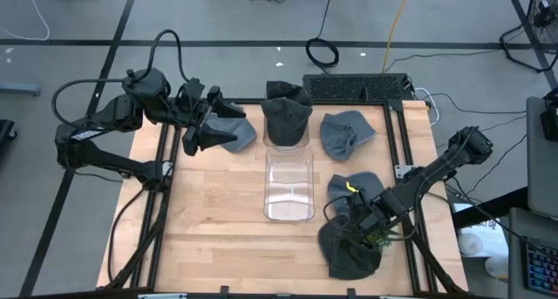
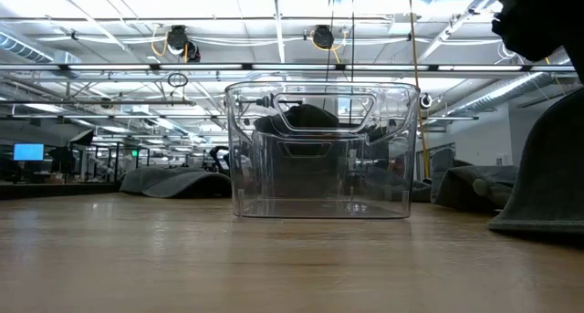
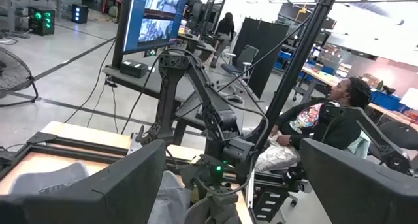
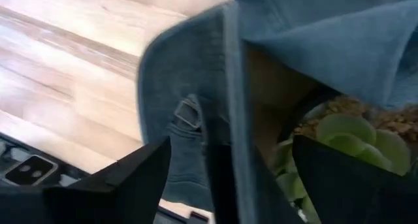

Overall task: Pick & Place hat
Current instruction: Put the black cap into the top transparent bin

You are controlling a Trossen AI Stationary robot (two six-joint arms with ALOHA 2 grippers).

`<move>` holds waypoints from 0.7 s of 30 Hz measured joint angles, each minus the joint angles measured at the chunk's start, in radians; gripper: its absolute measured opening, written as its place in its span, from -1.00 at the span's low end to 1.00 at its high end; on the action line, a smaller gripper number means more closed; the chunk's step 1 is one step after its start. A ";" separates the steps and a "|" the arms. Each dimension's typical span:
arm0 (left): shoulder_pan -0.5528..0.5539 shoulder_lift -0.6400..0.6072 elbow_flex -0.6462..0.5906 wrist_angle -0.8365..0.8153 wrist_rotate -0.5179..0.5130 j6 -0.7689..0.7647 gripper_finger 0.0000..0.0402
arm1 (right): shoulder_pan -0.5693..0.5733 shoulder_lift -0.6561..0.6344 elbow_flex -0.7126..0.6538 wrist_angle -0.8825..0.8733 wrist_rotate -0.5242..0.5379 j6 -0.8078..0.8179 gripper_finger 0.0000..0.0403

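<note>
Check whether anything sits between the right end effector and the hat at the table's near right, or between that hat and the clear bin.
Nothing visible does. The right end effector, open, is already down over the dark hat. From there to the clear bin the high view shows only bare table; another hat lies beside that path, not across it.

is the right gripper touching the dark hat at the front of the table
Cannot tell. The high view puts the right gripper over the dark hat, and its wrist view shows open fingers straddling denim fabric, but no plain contact.

Right gripper (image 1: 364, 232) hovers over a hat (image 1: 349, 251) beside the clear bin (image 1: 289, 184).
</note>
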 joint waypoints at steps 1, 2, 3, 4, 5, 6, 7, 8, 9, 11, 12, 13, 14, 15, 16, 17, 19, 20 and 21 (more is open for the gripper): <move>0.000 0.000 0.000 0.000 0.000 0.007 0.81 | 0.000 0.000 -0.009 0.005 -0.012 0.000 0.48; -0.001 0.000 0.000 0.000 0.000 0.016 0.81 | 0.000 0.000 -0.016 0.011 -0.015 0.000 0.43; -0.001 0.000 0.000 0.000 0.000 0.021 0.81 | 0.000 0.000 -0.020 0.019 -0.015 0.000 0.36; -0.002 0.000 0.000 0.000 0.000 0.023 0.81 | -0.001 0.000 -0.022 0.029 -0.017 0.000 0.28; -0.002 0.000 0.000 0.000 0.000 0.023 0.81 | -0.001 0.000 -0.023 0.040 -0.022 -0.004 0.19; -0.002 0.000 0.000 0.000 0.000 0.023 0.81 | -0.001 0.000 -0.023 0.051 -0.030 -0.008 0.09; -0.002 0.000 0.000 0.000 0.000 0.023 0.81 | -0.001 0.000 -0.023 0.062 -0.041 -0.013 -0.02; -0.002 0.000 0.000 0.000 0.000 0.023 0.81 | -0.001 0.000 -0.023 0.070 -0.043 -0.019 -0.13; -0.002 0.000 0.000 0.000 0.000 0.023 0.81 | 0.000 0.000 -0.023 0.075 -0.043 -0.023 -0.24; -0.002 0.000 0.000 0.000 0.000 0.023 0.81 | 0.000 0.000 -0.023 0.080 -0.043 -0.024 -0.47; -0.002 0.000 0.000 0.000 0.000 0.023 0.81 | -0.001 0.000 -0.023 0.081 -0.043 -0.030 -0.59; -0.002 0.000 0.000 0.000 0.000 0.023 0.81 | -0.001 0.000 -0.023 0.084 -0.042 -0.037 -0.70; -0.002 0.000 0.000 0.000 0.000 0.023 0.81 | -0.001 0.000 -0.023 0.085 -0.042 -0.044 -0.81; -0.002 0.000 0.000 -0.001 0.000 0.023 0.81 | -0.001 0.000 -0.023 0.085 -0.043 -0.051 -0.90; -0.002 0.000 0.000 0.000 0.000 0.023 0.81 | -0.001 0.000 -0.023 0.088 -0.041 -0.057 -0.94; -0.002 0.000 0.000 0.000 0.000 0.023 0.81 | -0.001 0.000 -0.023 0.093 -0.040 -0.062 -0.95; -0.002 0.000 0.000 0.000 0.000 0.022 0.81 | -0.001 0.000 -0.023 0.092 -0.042 -0.057 -0.94; -0.002 0.000 0.000 0.000 0.000 0.022 0.81 | -0.001 0.000 -0.023 0.092 -0.041 -0.055 -0.94; -0.002 0.000 0.000 -0.001 0.000 0.022 0.81 | -0.001 0.000 -0.023 0.094 -0.041 -0.056 -0.95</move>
